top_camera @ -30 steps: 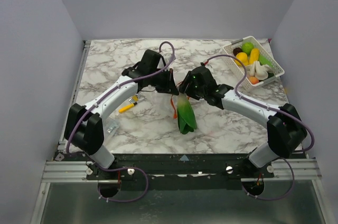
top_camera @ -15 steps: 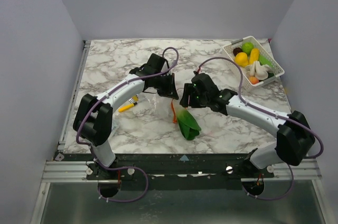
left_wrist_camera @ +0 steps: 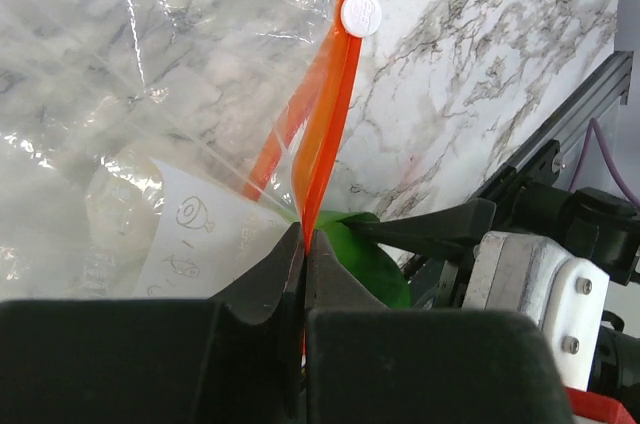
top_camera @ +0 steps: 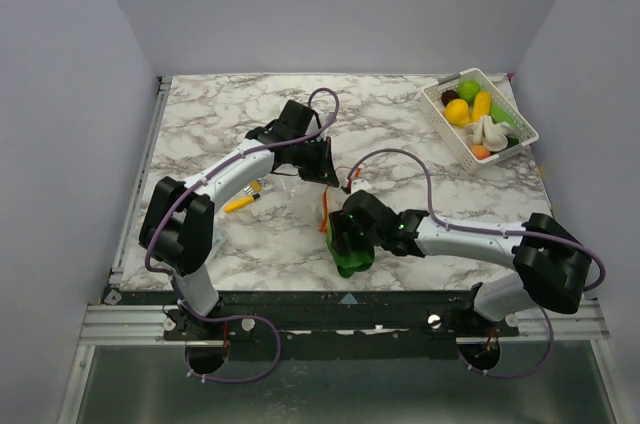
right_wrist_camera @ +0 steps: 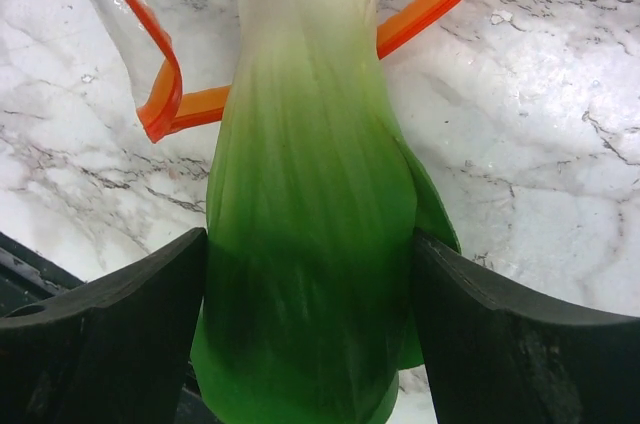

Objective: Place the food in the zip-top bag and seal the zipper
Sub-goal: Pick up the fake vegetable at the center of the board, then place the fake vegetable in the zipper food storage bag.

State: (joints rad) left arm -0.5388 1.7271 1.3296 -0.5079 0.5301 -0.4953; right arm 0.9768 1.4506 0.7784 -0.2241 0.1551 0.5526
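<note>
L gripper [left_wrist_camera: 303,244]: jaws fully closed, pinching the orange zipper [left_wrist_camera: 325,124] of the clear bag [left_wrist_camera: 150,64]. The strip runs up & away from your fingertips, w/ a white round tab [left_wrist_camera: 360,14] at its far end. Bag film spreads out left of the jaws in the wrist view. A paper slip [left_wrist_camera: 195,234] w/ doodles shows thru it, just beside the left finger.

R gripper [right_wrist_camera: 310,244]: jaws stand wide, one finger [right_wrist_camera: 110,334] each side of the green-white leafy veg [right_wrist_camera: 300,94]. Fingers sit close against its flanks; can't tell if they press it or only flank it. Green leaf end is betw. the fingers, pale stalk end points fwd, away from the gripper. The stalk lies across the orange strip, which loops just left of it and runs off up-right. Can't tell if the tip is inside the bag mouth.

Top view: your R gripper is low over the marble table [top_camera: 220,114], w/ the L gripper just beyond it and the bag betw. the two. The other toy food [top_camera: 458,111] sits in the white basket [top_camera: 450,131], well off to the R gripper's far right. A yellow marker [top_camera: 240,203] lies left of the L gripper, apart from the bag.
</note>
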